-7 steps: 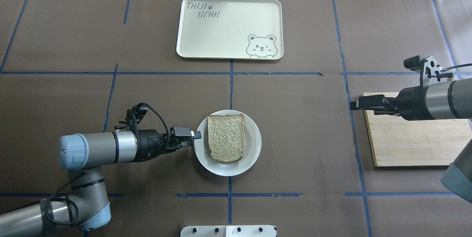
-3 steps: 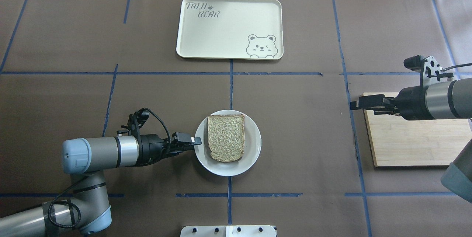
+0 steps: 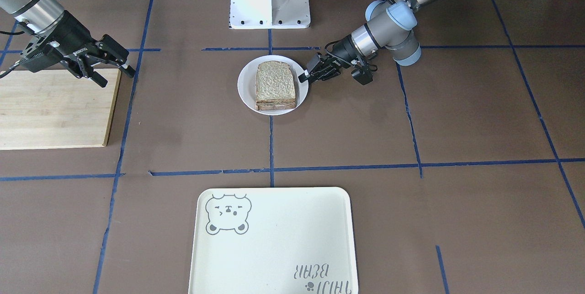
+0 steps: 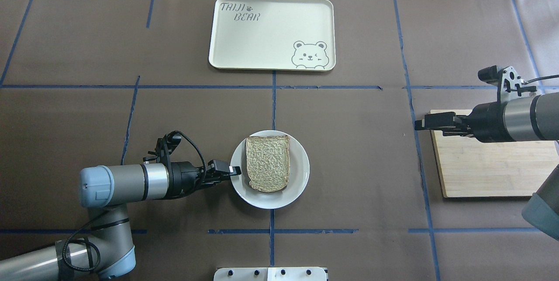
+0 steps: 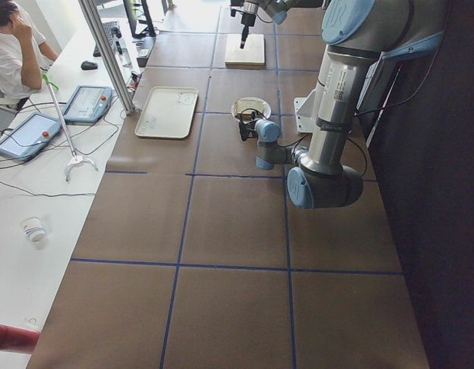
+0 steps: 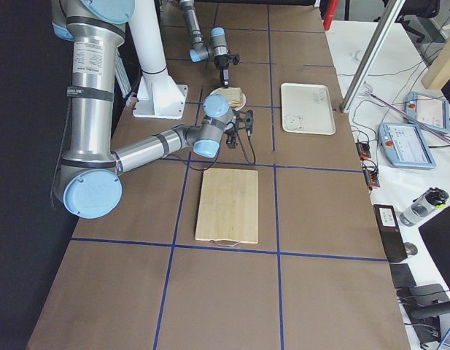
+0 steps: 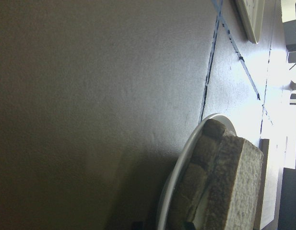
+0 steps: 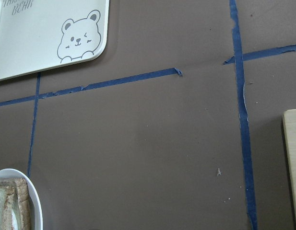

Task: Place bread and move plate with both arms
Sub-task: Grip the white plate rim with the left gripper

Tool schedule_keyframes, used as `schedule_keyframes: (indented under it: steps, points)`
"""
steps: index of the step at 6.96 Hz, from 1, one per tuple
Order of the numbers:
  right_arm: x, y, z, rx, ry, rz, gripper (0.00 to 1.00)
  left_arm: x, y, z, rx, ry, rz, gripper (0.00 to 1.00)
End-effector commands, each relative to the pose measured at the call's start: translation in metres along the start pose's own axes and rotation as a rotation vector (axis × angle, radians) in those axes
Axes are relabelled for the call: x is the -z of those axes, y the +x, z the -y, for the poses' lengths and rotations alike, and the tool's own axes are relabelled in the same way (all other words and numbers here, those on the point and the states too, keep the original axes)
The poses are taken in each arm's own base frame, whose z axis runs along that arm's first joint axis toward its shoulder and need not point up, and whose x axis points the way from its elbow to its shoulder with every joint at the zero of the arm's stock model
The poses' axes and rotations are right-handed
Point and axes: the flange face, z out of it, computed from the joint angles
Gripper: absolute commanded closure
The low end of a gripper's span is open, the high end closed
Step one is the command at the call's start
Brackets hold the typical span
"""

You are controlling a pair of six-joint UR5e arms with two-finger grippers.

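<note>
**Looking at the bread on its plate, with the left hand at the rim**

We see the bread (image 4: 267, 164) lying flat on the plate (image 4: 301, 171), with its domed end toward the robot. In the left wrist view we notice another layer of bread under the top slice. The plate stands on the brown bench (image 4: 358, 150), on the blue tape line (image 4: 274, 97) that runs away from the robot, in the half of the bench nearer the robot.

The left arm (image 4: 126, 182) lies low and nearly level over the bench. The left hand (image 4: 236, 170) has its tips at the plate rim, on the robot's left side of the plate. The fingers are one above the other, so from above we see only the upper one. We cannot tell if they are pinching the rim or are apart from it.

The right arm (image 4: 524, 117) comes in from the robot's right. In the front-facing view the right hand (image 3: 118, 78) has its fingers spread apart, and it holds nothing. It hangs over the corner of the wooden board (image 4: 480, 171), well apart from the plate.

The cream tray (image 4: 270, 32) with the bear drawing lies on the far side of the bench, on the same tape line as the plate.
</note>
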Motion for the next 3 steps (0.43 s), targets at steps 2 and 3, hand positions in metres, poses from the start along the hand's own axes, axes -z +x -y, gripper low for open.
schedule_keyframes:
  steps: [2,3]
  points:
    - [0.0005,0.0002,-0.0003,-0.001,0.0,0.0,0.0,-0.0127,0.0016,-0.0096,0.002,-0.015,-0.001,0.62]
    - [0.0005,0.0002,-0.0003,-0.001,0.0,0.0,0.0,-0.0128,0.0016,-0.0098,0.002,-0.017,0.0,0.62]
